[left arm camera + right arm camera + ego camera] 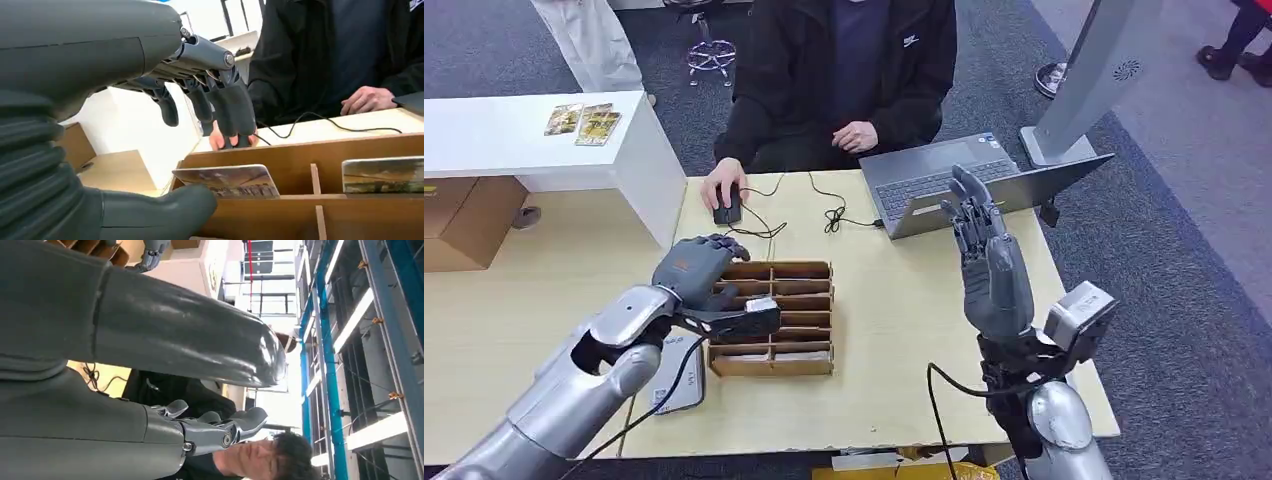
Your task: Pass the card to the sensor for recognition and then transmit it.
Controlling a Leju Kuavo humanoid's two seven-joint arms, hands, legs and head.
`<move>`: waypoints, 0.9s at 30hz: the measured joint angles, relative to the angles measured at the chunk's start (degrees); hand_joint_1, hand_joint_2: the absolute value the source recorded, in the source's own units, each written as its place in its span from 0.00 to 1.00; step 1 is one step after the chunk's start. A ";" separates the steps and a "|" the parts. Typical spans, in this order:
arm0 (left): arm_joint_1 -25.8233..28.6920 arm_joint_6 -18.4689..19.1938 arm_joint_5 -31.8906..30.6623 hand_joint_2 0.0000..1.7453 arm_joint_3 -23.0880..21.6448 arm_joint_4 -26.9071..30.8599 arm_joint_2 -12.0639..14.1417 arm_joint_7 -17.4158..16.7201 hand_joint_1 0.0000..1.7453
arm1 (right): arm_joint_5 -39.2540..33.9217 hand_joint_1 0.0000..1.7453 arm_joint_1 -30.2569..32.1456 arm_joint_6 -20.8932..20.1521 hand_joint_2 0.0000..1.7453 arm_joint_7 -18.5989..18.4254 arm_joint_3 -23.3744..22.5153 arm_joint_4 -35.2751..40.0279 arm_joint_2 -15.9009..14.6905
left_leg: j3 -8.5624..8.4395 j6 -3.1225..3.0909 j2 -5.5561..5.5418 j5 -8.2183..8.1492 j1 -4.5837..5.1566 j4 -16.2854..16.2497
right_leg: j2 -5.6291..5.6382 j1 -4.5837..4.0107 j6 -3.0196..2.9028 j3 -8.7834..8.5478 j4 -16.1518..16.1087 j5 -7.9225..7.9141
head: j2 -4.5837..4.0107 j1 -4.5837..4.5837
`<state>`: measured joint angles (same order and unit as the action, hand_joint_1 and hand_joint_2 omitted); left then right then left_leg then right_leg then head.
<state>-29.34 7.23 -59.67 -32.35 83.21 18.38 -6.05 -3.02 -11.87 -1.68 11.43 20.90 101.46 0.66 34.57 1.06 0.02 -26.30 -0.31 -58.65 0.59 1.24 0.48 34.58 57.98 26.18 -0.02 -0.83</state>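
My left hand [696, 268] hangs over the far-left corner of the divided wooden rack [774, 318], whose upright dividers leave only narrow slots; a card [226, 180] stands in the one below my fingers [235, 107]. Left of me a white counter [534, 135] walls off the far-left. Beyond the rack, a person's hand on a mouse [726, 205] and loose cables [829, 215] cross the far table. My right hand [989, 260] stands raised with the open laptop [964, 185] just beyond it; bare tabletop [894, 330] lies between rack and right hand.

A pale wooden table [894, 330] on grey carpet [1164, 190] — white counter [524, 135] beside it, stool [711, 55] behind.
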 joint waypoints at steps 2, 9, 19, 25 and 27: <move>-0.03 0.00 -0.02 1.00 -0.04 -0.11 0.00 0.00 1.00 | 0.00 0.00 -0.01 0.00 0.00 0.00 0.00 -0.04 0.00 | 0.00 0.00 0.00 0.00 0.00 0.00 | 0.00 0.00 0.00 0.00 0.00 0.00 | 0.00 0.00; -0.17 0.07 -0.22 1.00 -0.11 -0.20 0.00 0.11 1.00 | 0.00 0.00 -0.02 -0.02 0.00 0.00 0.00 -0.37 0.00 | 0.00 0.00 0.00 0.00 0.00 0.00 | 0.00 0.00 0.00 0.00 0.00 0.00 | 0.00 0.00; -0.17 0.07 -0.22 1.00 -0.17 -0.20 0.00 0.11 1.00 | 0.00 0.00 -0.01 -0.02 0.00 0.00 0.00 -0.44 0.00 | 0.00 0.00 0.00 0.00 0.00 0.00 | 0.00 0.00 0.00 0.00 0.00 0.00 | 0.00 0.00; -0.19 0.07 -0.15 1.00 -0.20 -0.20 0.00 0.11 1.00 | 0.00 0.00 -0.01 -0.02 0.00 0.00 0.00 -0.48 0.00 | 0.00 0.00 0.00 0.00 0.00 0.00 | 0.00 0.00 0.00 0.00 0.00 0.00 | 0.00 0.00; -0.19 0.04 0.04 1.00 -0.20 -0.20 0.00 0.09 1.00 | 0.00 0.00 -0.01 -0.04 0.00 0.00 0.00 -0.48 0.00 | 0.00 0.00 0.00 0.00 0.00 0.00 | 0.00 0.00 0.00 0.00 0.00 0.00 | 0.00 0.00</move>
<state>-29.53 7.28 -59.63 -32.55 83.01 18.38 -5.97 -3.02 -11.88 -1.73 11.43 20.90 100.98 0.66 34.57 1.06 0.02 -26.30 -0.31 -58.65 0.59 1.24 0.48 34.58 57.98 26.18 -0.02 -0.83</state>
